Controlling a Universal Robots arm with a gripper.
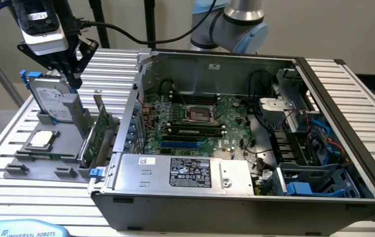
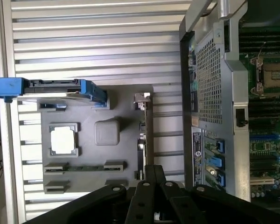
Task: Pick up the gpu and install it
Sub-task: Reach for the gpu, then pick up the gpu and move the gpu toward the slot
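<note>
your gripper (image 1: pixel 73 80) hovering over the grey holder (image 1: pixel 39 165), fingers pinched together with nothing in them, gpu (image 1: pixel 99 134) standing on edge in its slot, right beside the open case (image 1: pixel 240 210)

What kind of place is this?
Probably a robotics lab bench for PC assembly: open dark metal desktop computer case on a slatted aluminium table, grey parts fixture beside it, silver-and-blue robot arm behind.

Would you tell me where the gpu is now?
On the exterior view's left, the gpu stands on edge in the grey holder, between the hard drive and the computer case.
</note>
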